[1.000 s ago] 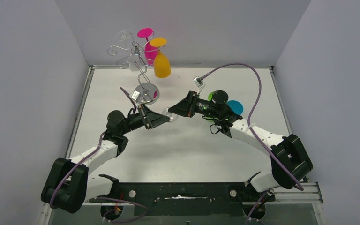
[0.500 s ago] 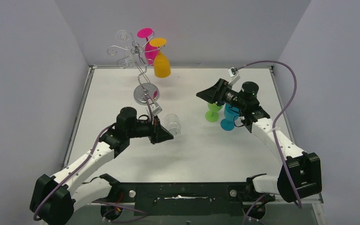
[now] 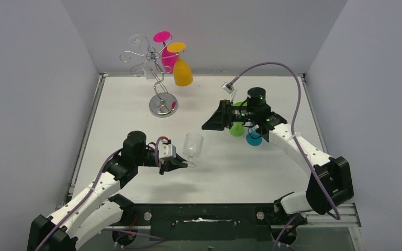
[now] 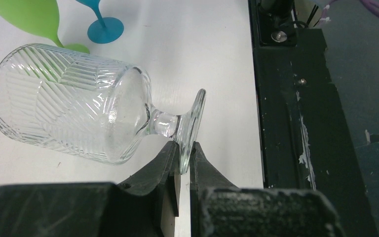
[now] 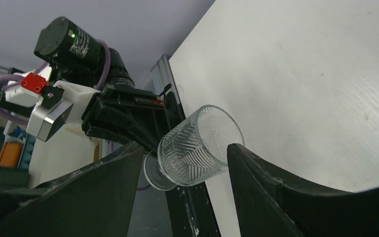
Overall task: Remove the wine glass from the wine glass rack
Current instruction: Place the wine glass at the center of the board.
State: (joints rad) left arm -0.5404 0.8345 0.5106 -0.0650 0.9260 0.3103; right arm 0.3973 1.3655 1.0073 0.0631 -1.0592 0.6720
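My left gripper point(image 3: 184, 163) is shut on the foot of a clear ribbed wine glass point(image 3: 192, 146), pinching its rim point(image 4: 190, 136) between both fingers, above the near middle of the table. The glass shows in the right wrist view point(image 5: 200, 148) too. The wine glass rack point(image 3: 159, 86) stands at the far left with a pink glass point(image 3: 165, 52), an orange glass point(image 3: 180, 70) and a clear one point(image 3: 137, 41) hanging on it. My right gripper point(image 3: 209, 124) is open and empty, well right of the rack, pointing toward the held glass.
A green glass point(image 3: 236, 127) and a blue glass point(image 3: 254, 137) stand on the table under my right arm; they show at the top of the left wrist view, the green one point(image 4: 29, 17) and the blue one point(image 4: 103, 30). Grey walls close three sides.
My left arm has drawn back toward the near edge with the clear glass and turned it on its side. My right gripper swung away to the right, then came back toward the middle, open.
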